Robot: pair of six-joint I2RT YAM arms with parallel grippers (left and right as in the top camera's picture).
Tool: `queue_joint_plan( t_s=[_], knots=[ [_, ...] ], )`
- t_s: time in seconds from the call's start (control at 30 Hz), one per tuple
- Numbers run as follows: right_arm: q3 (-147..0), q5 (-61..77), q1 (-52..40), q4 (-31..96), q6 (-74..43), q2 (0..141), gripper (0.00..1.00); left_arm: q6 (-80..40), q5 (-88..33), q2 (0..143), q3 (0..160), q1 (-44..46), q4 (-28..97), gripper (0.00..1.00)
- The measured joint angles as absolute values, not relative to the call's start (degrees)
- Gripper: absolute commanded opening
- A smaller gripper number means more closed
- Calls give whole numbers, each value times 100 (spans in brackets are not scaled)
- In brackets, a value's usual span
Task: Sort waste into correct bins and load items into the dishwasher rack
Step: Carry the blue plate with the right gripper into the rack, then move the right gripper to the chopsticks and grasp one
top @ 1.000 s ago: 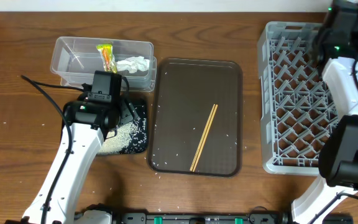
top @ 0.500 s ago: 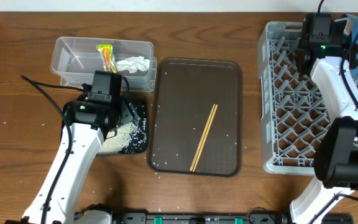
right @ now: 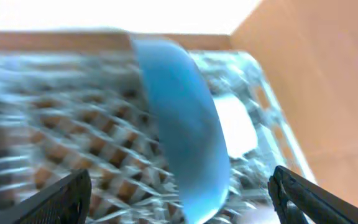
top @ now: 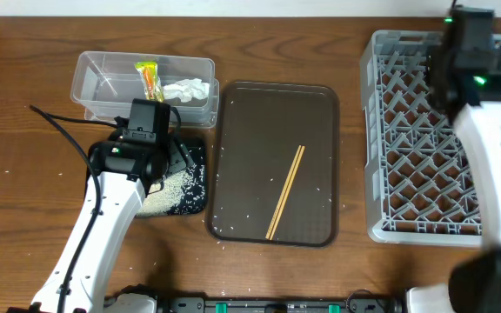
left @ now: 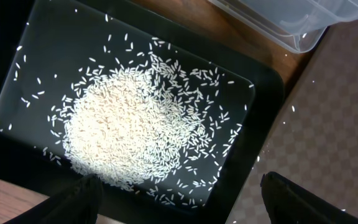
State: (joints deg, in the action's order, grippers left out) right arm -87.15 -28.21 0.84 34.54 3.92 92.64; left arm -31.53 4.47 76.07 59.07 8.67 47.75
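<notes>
Left hand: fingers spread wide, holding nothing, positioned over the black tray, which carries a heap of rice grains with strays scattered around it. The overhead view places this tray on the desk, just in front of the clear tub. The tub contains the snack wrapper and the crumpled tissue, side by side. The brown serving tray sits mid-desk between the bins and the grey rack. The chopsticks lie diagonally on it, among a few loose grains. Right hand: fingers wide apart, gripping nothing, located over the far right part of the rack. Its wrist view is blurred but shows the blue dish standing on edge inside the rack, clear of both fingers.
</notes>
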Motion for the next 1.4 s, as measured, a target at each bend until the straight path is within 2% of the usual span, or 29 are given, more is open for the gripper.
queue_joint_plan(
  t_s=[0.07, 0.13, 0.37, 0.8, 1.17, 1.4],
  knots=[
    [-8724, -2021, 84, 3564, 384, 8982, 78, -3153, 447, 7607, 5907, 867, 4775, 85],
    [-8750, -1118, 73, 3745, 338, 8860, 74, -3153, 447, 7607, 5907, 867, 4775, 84],
    [-8746, 416, -172, 4705, 145, 9192, 74, -3153, 447, 7607, 5907, 867, 4775, 85],
    [-8726, 821, -491, 5039, 43, 9426, 74, -3153, 447, 7607, 5907, 867, 4775, 85],
    [-8379, 864, -1444, 4976, 23, 9426, 74, -3151, 447, 7607, 5907, 867, 4772, 85],
    [-7522, 888, -2222, 4633, -609, 9428, 67, -3153, 447, 7607, 5907, 867, 4772, 84]
  ],
)
